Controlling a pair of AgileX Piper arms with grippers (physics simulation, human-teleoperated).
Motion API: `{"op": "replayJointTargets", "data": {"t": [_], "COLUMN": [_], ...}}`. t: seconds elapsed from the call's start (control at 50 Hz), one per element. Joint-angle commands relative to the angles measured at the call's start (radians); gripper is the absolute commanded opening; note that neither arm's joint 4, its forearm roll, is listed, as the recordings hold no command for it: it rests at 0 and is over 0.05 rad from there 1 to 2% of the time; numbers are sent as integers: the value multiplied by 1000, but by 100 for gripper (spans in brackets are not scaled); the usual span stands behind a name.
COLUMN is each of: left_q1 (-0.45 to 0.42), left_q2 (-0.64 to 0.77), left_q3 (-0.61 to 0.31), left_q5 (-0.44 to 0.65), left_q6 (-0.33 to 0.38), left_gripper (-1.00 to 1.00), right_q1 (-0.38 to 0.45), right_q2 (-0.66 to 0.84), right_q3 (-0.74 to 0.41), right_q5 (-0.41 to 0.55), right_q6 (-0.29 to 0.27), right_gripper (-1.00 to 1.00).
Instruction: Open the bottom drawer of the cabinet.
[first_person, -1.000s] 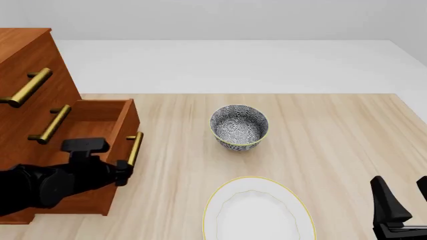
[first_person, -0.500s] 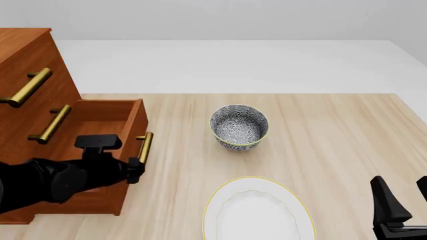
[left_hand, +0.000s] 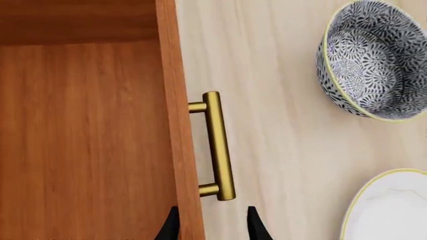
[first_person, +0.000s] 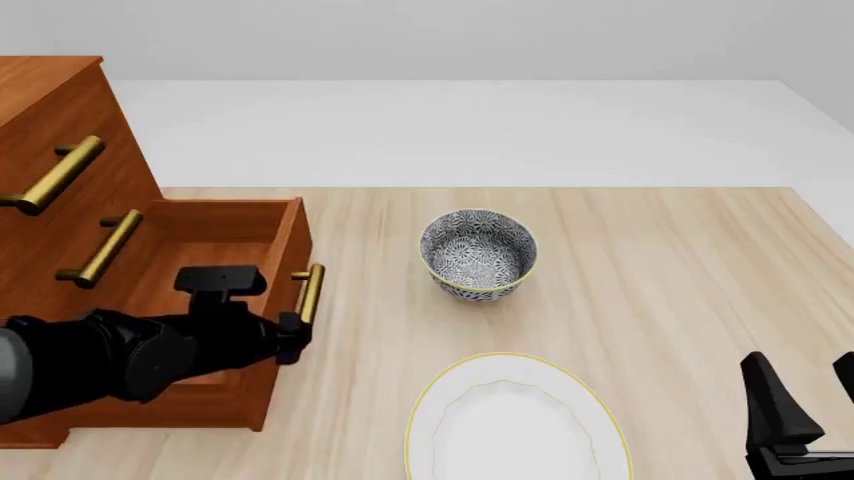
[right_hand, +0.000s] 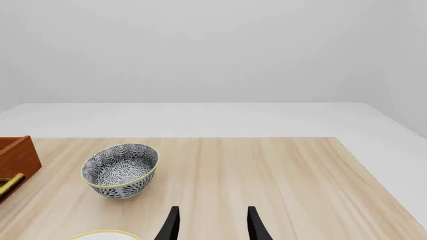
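The reddish-brown cabinet (first_person: 54, 110) stands at the left of the table. Its bottom drawer (first_person: 200, 235) is pulled well out, and the wooden floor of the drawer (left_hand: 80, 125) fills much of the left wrist view. My left gripper (first_person: 291, 338) is at the near end of the drawer's brass handle (first_person: 310, 290). In the left wrist view the left gripper (left_hand: 212, 227) stands open, one finger over the drawer front and the other outside the handle (left_hand: 219, 145). My right gripper (first_person: 807, 420) rests open and empty at the near right, also seen as the right gripper (right_hand: 212, 227).
A patterned bowl (first_person: 478, 252) sits mid-table to the right of the drawer. A white plate (first_person: 518, 420) with a yellow rim lies nearer me. The two upper drawers are closed, their brass handles (first_person: 54, 175) sticking out.
The bottom drawer has slid further out to the right, and my left gripper moved right with its handle. The right arm has not moved.
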Motion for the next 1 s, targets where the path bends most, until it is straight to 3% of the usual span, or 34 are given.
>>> {"op": "replayJointTargets", "data": {"t": [0.02, 0.46, 0.72, 1.0], "left_q1": [-57, -112, -30, 24], "left_q2": [30, 8, -71, -259], "left_q3": [-24, -54, -57, -78], "left_q5": [-19, 11, 57, 171], "left_q6": [-14, -19, 50, 104], "left_gripper": [100, 100, 100, 100], "right_q1": [0, 0, 0, 0], "right_q2": [0, 0, 0, 0], "right_q3": [0, 0, 0, 0], "right_q5": [0, 0, 0, 0], "right_q6": [0, 0, 0, 0], "right_gripper": [100, 100, 100, 100]}}
